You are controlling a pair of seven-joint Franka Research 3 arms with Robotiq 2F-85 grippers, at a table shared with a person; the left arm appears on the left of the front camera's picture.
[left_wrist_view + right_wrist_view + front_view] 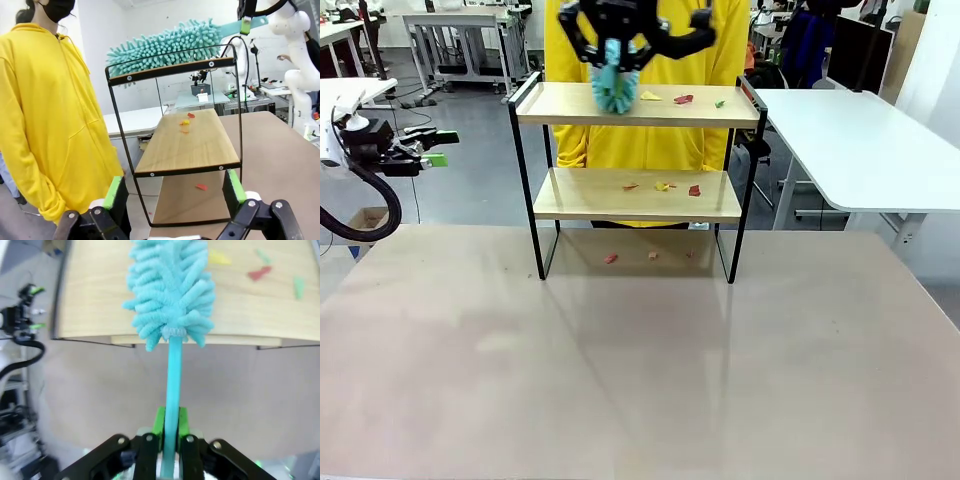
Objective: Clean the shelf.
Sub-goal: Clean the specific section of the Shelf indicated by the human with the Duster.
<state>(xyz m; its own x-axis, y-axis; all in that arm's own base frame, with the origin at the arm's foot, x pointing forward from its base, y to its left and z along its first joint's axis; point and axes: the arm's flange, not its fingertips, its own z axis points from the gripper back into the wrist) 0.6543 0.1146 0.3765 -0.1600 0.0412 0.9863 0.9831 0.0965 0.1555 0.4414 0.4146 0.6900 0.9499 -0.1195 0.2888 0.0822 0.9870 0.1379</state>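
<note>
Far to the left, the left gripper (439, 148) hangs off the table's edge with its jaws wide apart and nothing between them, well apart from the work. The shelf (582, 196) stands toward the far side of the table (620, 380), with a person in a yellow hoodie (640, 150) close behind it. On the left half of the top board (555, 103) rests the teal duster (613, 88), its thin handle clamped between the green pads of the right gripper (170, 422), which reaches in from above. Just right of the duster head lie a yellow scrap (650, 96), a red scrap (683, 99) and a green scrap (719, 103); more bits sit on the lower board (663, 186) and on the table under the shelf (610, 258). A rightward sweep is likely next, and the trouble is where the scraps go: the raised right end rail (752, 95) may trap them in the corner, or they may spill over the open front edge onto the lower board or the table. Pressing too hard could shove or tip the light frame toward the person, and the slim handle might twist in the jaws. The lower tier looks cramped, so the gripper may strike the frame there
</note>
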